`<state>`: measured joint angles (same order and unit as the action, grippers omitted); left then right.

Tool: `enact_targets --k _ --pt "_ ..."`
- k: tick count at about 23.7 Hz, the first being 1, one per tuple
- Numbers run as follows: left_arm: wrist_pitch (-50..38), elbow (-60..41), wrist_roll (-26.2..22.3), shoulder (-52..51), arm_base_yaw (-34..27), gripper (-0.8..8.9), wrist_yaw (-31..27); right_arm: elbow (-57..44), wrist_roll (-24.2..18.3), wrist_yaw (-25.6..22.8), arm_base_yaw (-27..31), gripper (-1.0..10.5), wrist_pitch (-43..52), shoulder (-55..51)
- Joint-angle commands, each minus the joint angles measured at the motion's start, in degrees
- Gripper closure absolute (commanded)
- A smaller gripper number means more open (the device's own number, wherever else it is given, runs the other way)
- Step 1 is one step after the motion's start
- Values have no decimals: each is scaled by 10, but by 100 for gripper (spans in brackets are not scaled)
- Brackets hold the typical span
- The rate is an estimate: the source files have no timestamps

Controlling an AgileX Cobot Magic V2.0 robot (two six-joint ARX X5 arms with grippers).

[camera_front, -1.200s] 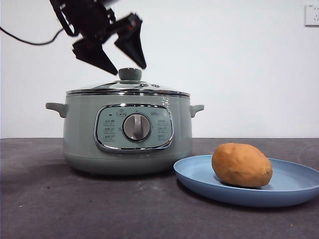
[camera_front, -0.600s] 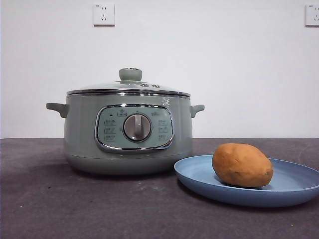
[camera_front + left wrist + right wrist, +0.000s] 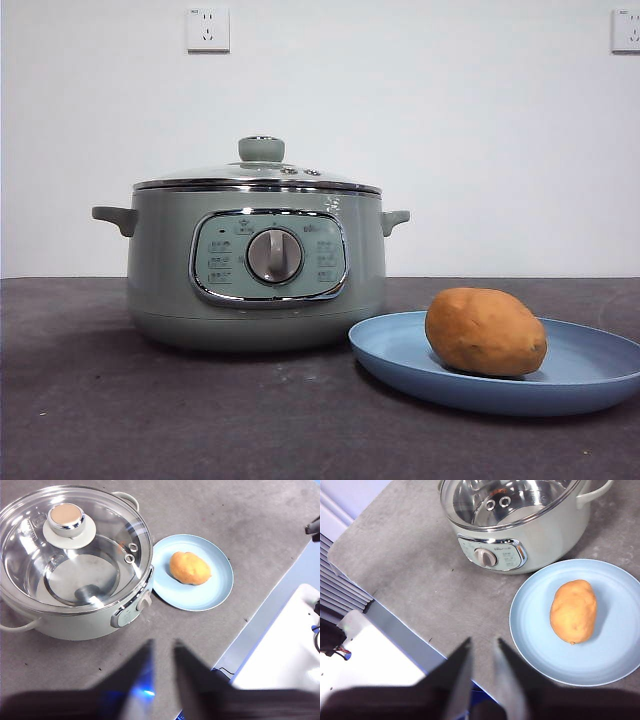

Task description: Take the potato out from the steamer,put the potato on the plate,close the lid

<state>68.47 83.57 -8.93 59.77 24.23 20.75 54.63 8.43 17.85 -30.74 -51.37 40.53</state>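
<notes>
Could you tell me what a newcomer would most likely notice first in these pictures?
Probably the orange-brown potato, lying on the blue plate just beside the steamer's front. Next comes the sage-green steamer itself, large on the dark table, with its glass lid seated on the rim and the silver dial facing forward. Both arms are pulled back above the table edge, the left tool and right tool holding nothing.

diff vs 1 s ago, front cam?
The open hand above the glass lid has withdrawn out of the front view, uncovering a wall socket. Lid stays on the sage-green steamer; orange-brown potato unmoved on the blue plate.
</notes>
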Motion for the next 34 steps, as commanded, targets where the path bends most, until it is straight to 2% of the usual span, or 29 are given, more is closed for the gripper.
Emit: enact_targets --k 1,11,14,15,17,21,24,28,34 --pt "0 2 3 -1 2 817 4 1 5 -2 -1 946 2 -1" --pt "-1 2 3 0 3 817 3 1 5 -2 -1 946 2 -1" --pt "-31 1 -50 -9 -6 817 -12 1 5 -2 -1 946 2 -1" --pt "-69 0 -78 -18 -20 817 -12 1 5 -2 -1 946 2 -1" --pt "-163 -13 -103 -53 -61 817 -8 1 5 -2 -1 946 2 -1" --pt "-414 -162 -89 -171 -160 817 -18 1 5 -2 -1 946 2 -1" --pt "-539 -307 -89 -254 -210 817 -72 1 5 -2 -1 946 2 -1" --pt "-612 -442 -70 -330 -234 817 -87 1 5 -2 -1 946 2 -1" --pt "-673 -611 -26 -425 -246 817 -100 1 5 -2 -1 946 2 -1"
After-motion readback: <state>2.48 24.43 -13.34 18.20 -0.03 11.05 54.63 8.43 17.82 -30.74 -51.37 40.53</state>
